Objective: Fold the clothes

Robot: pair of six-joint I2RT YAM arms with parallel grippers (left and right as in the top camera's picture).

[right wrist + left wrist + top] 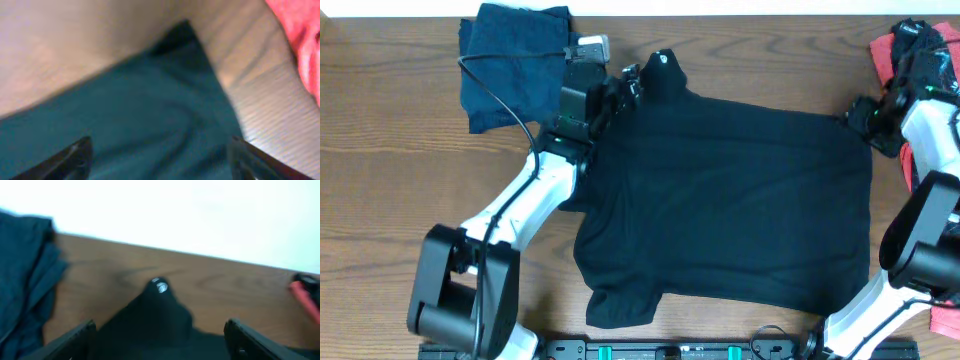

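The black shirt lies spread flat on the surface, filling the overhead frame from centre to right, with one sleeve reaching toward the lower left. Its upper-left corner rises in a small peak that bears a white mark. The left end effector sits at that corner, at upper centre of the overhead frame. In its wrist view its fingers stand wide apart at the lower edges, with the black peak between them and nothing gripped. The right end effector is at the shirt's upper-right corner. Its wrist view is blurred but shows the fingers spread wide over the cloth, which reads teal there, with no hold on it. A folded navy shirt lies in the upper left, just beside the left arm's wrist. Red clothes are bunched in the upper right corner, close behind the right end effector.
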